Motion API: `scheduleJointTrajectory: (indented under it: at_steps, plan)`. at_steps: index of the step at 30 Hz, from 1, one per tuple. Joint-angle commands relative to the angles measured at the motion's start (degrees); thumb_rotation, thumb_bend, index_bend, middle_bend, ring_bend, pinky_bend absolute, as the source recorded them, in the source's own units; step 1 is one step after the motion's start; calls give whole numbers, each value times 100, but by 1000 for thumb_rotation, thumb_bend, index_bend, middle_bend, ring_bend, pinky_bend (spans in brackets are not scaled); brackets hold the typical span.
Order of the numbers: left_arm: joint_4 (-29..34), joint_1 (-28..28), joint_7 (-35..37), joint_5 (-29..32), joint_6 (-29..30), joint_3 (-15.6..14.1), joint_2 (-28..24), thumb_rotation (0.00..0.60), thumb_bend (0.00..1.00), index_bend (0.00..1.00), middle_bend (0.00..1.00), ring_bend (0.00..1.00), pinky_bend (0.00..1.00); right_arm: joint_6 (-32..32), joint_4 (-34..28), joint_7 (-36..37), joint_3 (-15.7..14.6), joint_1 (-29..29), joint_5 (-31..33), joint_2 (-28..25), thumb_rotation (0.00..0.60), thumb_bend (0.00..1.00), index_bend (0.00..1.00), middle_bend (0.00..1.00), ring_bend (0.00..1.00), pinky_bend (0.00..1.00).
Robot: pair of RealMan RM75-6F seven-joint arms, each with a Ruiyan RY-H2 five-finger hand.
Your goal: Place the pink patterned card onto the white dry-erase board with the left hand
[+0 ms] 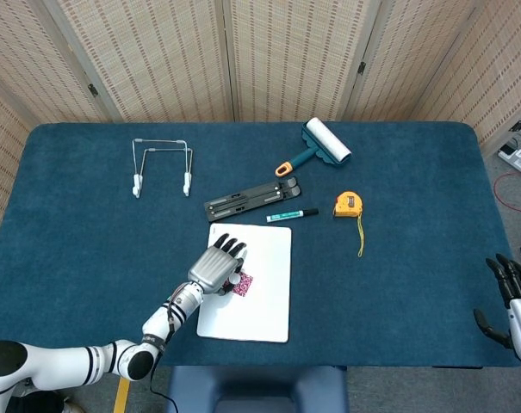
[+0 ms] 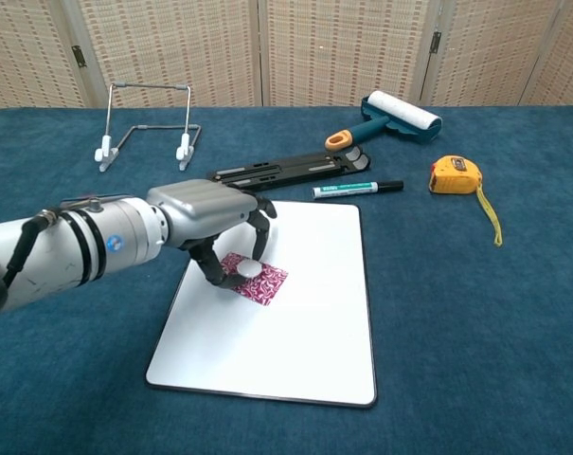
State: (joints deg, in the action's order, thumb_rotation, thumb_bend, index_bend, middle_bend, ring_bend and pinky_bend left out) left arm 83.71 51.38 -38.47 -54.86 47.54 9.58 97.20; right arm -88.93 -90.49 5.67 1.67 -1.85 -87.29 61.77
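Observation:
The pink patterned card [image 2: 265, 282] lies flat on the white dry-erase board [image 2: 295, 332], in its left half. My left hand [image 2: 208, 216] hovers over the card's left end with fingers spread and curled down. Its thumb tip touches the card and no finger wraps around it. In the head view the left hand [image 1: 215, 268] covers the left part of the card [image 1: 243, 285] on the board [image 1: 262, 297]. My right hand [image 1: 517, 301] hangs off the table's right front corner, fingers apart and holding nothing.
Behind the board lie a green marker [image 2: 357, 189] and a black folding stand [image 2: 281, 172]. A lint roller [image 2: 390, 115] and a yellow tape measure [image 2: 455, 175] sit at the back right. A wire stand [image 2: 146, 123] is at the back left.

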Motion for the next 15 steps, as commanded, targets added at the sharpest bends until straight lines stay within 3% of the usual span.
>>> scheduleJointTrajectory:
  at_steps: [1, 6, 15]
  plan:
    - [68, 49, -86, 150, 81, -59, 1, 600, 374, 254, 129, 75, 0, -4, 4, 3, 0, -7, 5, 0, 600, 364, 73, 80, 54, 0]
    - [207, 56, -72, 273, 193, -95, -79, 600, 343, 84, 93, 56, 0, -19, 4, 6, 3, -17, 2, 4, 600, 363, 73, 80, 54, 0]
    - [988, -546, 966, 130, 875, 59, -845, 600, 341, 116, 90, 54, 0, -39, -8, 33, 5, -37, 4, -13, 600, 363, 73, 80, 54, 0]
